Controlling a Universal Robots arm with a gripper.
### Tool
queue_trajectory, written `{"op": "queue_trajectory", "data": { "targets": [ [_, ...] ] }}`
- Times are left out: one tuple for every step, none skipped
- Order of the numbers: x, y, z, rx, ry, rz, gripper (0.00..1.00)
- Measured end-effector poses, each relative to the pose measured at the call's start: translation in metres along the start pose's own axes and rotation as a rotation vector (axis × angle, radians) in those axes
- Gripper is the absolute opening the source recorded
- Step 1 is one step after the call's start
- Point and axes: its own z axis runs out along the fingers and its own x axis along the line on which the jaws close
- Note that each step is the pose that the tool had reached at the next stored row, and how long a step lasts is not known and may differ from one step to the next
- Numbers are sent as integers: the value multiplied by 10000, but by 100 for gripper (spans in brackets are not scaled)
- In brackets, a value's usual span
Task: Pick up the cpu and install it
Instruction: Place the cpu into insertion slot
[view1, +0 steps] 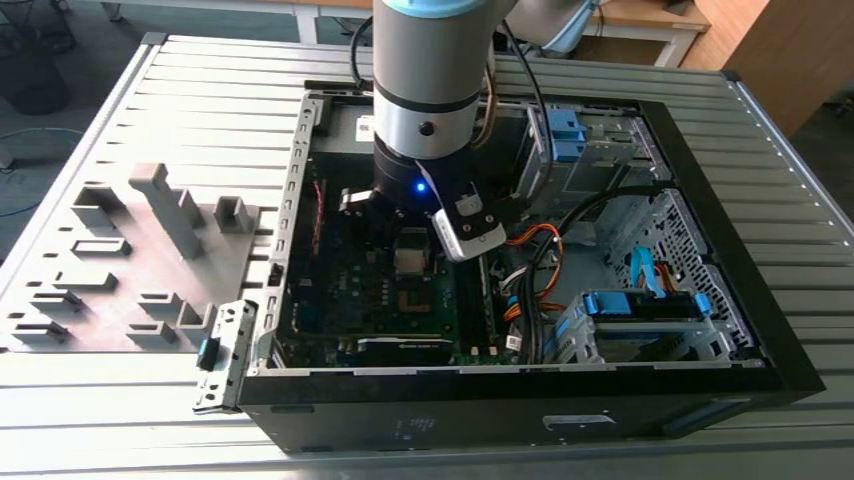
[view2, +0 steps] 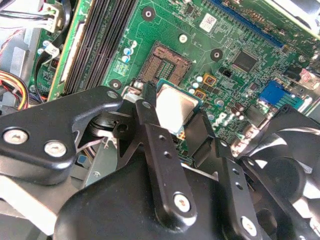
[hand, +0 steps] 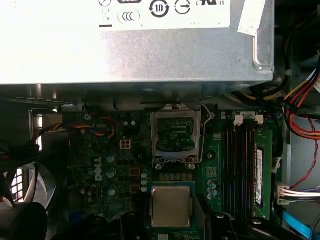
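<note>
The cpu (view2: 175, 106), a thin square chip with a pale silvery top, sits between two black fingers (view2: 146, 112) of my gripper (view2: 175, 119), which is shut on it. It hangs just above the green motherboard (view2: 240, 37), right beside the open socket (view2: 165, 62) with its dark centre. In the first wrist view the cpu (hand: 171, 206) overlaps the socket's near edge, and the metal socket frame (hand: 175, 136) stands flipped up behind it. In the exterior view the gripper (view1: 404, 232) is deep inside the open computer case (view1: 534, 390).
The grey power-supply box (hand: 125, 45) lies close beyond the socket frame. Memory slots (hand: 240, 165) with a green memory stick (hand: 259, 170) run alongside. A black fan (view2: 295, 165) and bundled cables (hand: 305, 110) crowd the sides. A grey fixture tray (view1: 134, 260) lies at the exterior view's left.
</note>
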Motion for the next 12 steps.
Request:
{"op": "queue_trajectory", "data": {
  "targets": [
    [0,0,0,0,0,0,47],
    [0,0,0,1,0,0,47],
    [0,0,0,1,0,1,47],
    [0,0,0,2,0,1,47],
    [0,0,0,4,0,1,47],
    [0,0,0,4,0,1,47],
    [0,0,0,4,0,2,47],
    [0,0,1,5,0,1,47],
    [0,0,3,4,0,1,47],
    [0,0,6,3,-1,1,47],
    [0,0,10,2,-2,1,47],
    [0,0,14,3,-2,1,47]
  ]
}}
